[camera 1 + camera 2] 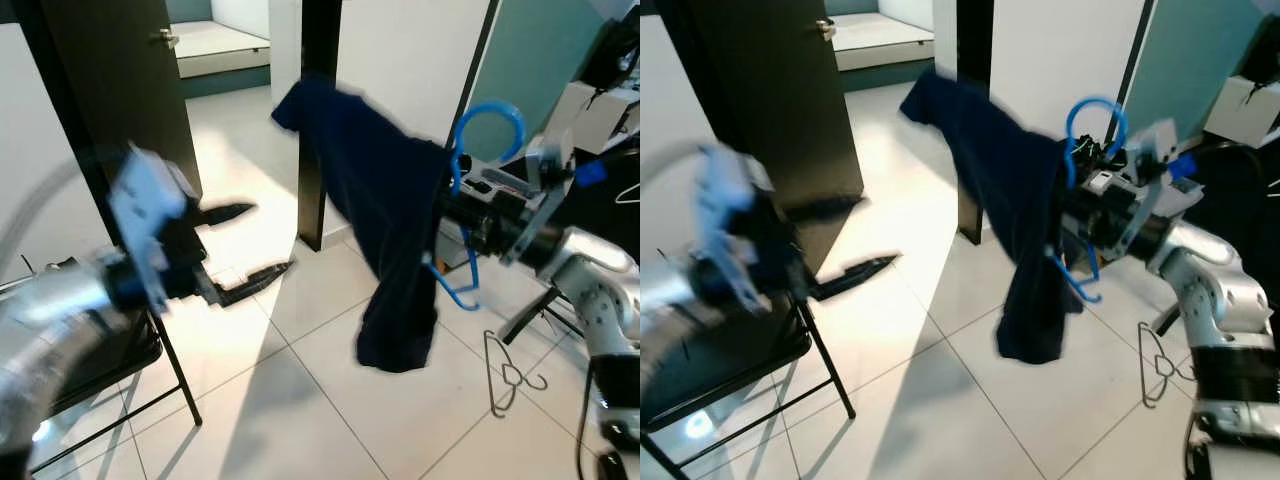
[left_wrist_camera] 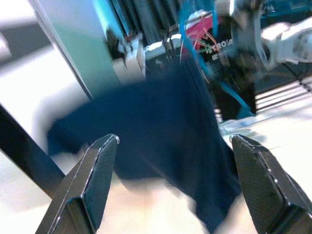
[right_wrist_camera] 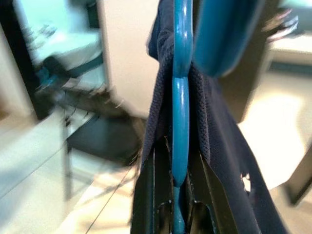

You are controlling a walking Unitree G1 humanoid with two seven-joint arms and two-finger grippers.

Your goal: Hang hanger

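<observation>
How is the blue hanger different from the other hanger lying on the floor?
The blue hanger is thick, bright blue and held up in the air by the right gripper, whose fingers are shut on it. The wire hanger is thin, grey and lies flat on the white floor tiles, untouched. The blue hanger carries a dark navy garment; the wire hanger carries nothing. Both have a curved hook.

The left arm reaches forward, blurred, its left gripper (image 1: 250,240) with both black fingers (image 2: 97,175) spread wide apart, holding nothing. The right arm is raised, bent at the elbow, the right gripper (image 3: 175,195) clamped tight.
</observation>
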